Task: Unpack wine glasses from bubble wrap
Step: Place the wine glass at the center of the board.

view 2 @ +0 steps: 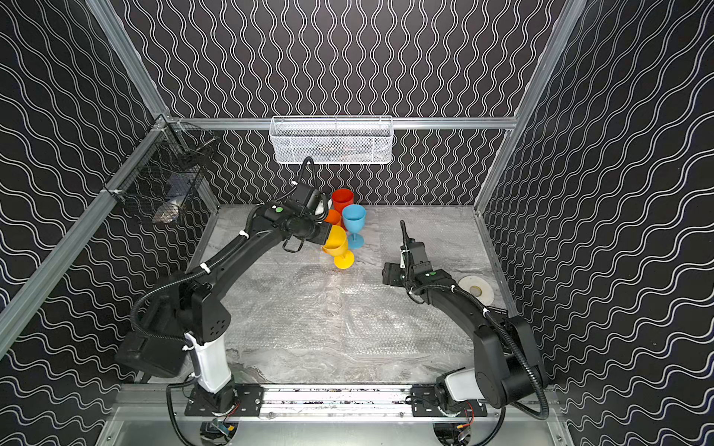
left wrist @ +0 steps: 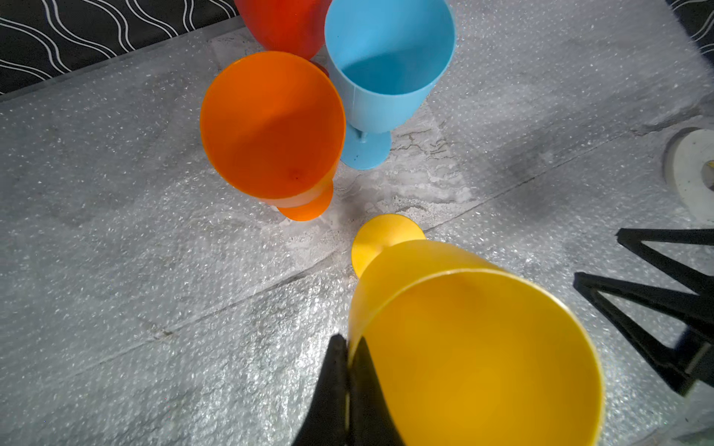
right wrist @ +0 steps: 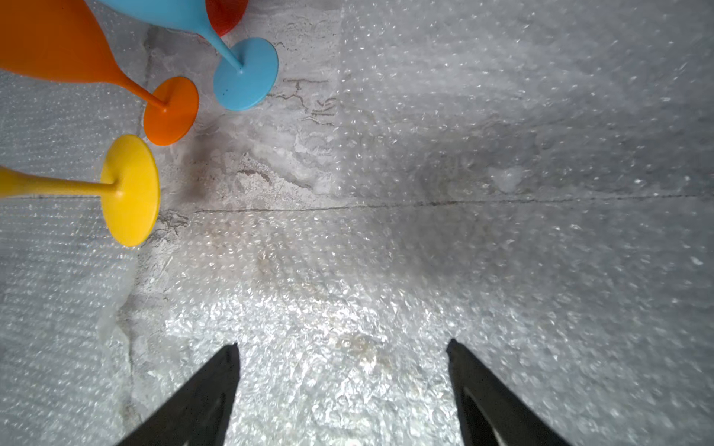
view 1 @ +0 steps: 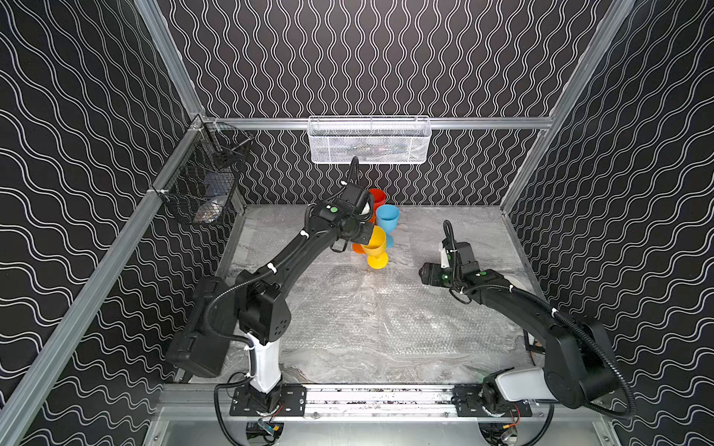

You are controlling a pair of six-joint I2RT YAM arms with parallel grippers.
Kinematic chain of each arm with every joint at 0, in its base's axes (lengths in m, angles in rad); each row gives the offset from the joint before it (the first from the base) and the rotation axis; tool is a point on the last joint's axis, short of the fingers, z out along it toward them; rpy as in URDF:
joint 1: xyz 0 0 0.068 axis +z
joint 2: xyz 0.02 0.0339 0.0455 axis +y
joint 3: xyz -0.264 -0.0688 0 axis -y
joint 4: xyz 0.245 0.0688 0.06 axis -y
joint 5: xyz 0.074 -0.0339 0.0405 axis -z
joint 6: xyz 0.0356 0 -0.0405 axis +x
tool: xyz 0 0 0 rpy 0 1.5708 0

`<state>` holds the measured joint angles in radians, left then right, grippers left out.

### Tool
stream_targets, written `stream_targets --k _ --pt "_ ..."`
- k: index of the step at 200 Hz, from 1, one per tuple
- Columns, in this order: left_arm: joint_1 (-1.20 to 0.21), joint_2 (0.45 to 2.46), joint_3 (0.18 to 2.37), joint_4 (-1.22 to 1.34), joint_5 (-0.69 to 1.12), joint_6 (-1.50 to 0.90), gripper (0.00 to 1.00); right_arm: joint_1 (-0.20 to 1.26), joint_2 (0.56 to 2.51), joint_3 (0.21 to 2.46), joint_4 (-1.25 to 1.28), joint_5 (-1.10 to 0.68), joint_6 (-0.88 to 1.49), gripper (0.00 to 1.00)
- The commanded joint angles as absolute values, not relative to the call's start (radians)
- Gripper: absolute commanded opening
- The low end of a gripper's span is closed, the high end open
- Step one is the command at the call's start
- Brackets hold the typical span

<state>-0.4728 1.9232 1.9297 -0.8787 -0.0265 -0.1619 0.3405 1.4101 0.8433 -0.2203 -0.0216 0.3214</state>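
The yellow wine glass (view 1: pixel 376 247) (left wrist: pixel 463 347) hangs tilted, bare of wrap, its foot (right wrist: pixel 131 189) low over the table. My left gripper (left wrist: pixel 349 347) is shut on its rim, one finger inside the bowl and one outside. Just behind it stand the orange (left wrist: pixel 270 123), light blue (view 1: pixel 387 218) and red (view 1: pixel 378 197) wine glasses, upright and unwrapped. Flat sheets of bubble wrap (view 1: pixel 386 320) (right wrist: pixel 386 270) cover most of the tabletop. My right gripper (right wrist: pixel 342 343) is open and holds nothing. It hovers over the wrap, to the right of the glasses.
A white mesh basket (view 1: pixel 369 141) hangs on the back wall and a black wire basket (view 1: pixel 201 185) on the left rail. A white tape roll (view 2: pixel 476 289) lies by the right edge. A black case (view 1: pixel 201 328) sits beside the left arm's base.
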Motion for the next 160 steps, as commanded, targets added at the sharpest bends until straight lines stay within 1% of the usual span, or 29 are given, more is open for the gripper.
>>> stream_targets --k 1,29,82,160 --pt "-0.476 1.955 1.966 -0.895 -0.064 -0.143 0.0 0.341 1.413 0.85 -0.227 -0.06 0.332 0.86" --pt "-0.476 2.019 2.032 -0.932 -0.098 -0.132 0.0 0.339 1.414 0.847 -0.226 -0.066 0.327 0.86" --pt "-0.476 2.082 2.077 -0.908 -0.077 -0.137 0.0 0.339 1.41 0.843 -0.227 -0.068 0.324 0.86" --pt "-0.479 2.131 2.096 -0.905 -0.08 -0.132 0.0 0.34 1.397 0.828 -0.223 -0.061 0.321 0.86"
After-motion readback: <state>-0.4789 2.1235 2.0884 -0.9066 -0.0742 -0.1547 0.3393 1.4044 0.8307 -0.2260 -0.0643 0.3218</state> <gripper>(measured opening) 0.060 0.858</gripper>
